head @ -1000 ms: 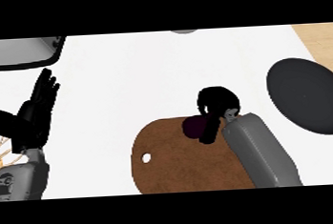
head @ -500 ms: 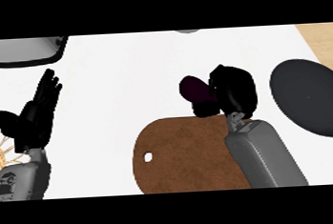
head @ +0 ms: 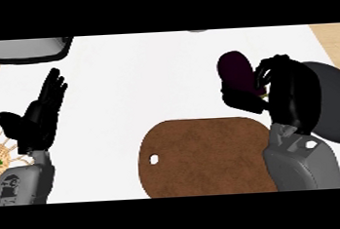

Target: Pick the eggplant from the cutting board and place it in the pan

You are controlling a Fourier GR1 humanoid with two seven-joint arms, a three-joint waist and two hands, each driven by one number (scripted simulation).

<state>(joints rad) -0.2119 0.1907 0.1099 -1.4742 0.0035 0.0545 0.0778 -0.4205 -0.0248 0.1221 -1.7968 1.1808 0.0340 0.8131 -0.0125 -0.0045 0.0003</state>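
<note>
One eggplant (head: pixel 237 78) is held in the curled fingers of the right hand (head: pixel 291 98), lifted clear of the one cutting board (head: pixel 208 156) below the hand. One pan (head: pixel 334 103) lies just to the right of the hand, partly hidden by it. If release is made early, the eggplant could be dropped short of the rim. The left hand (head: pixel 36 121) rests open, well apart.
</note>
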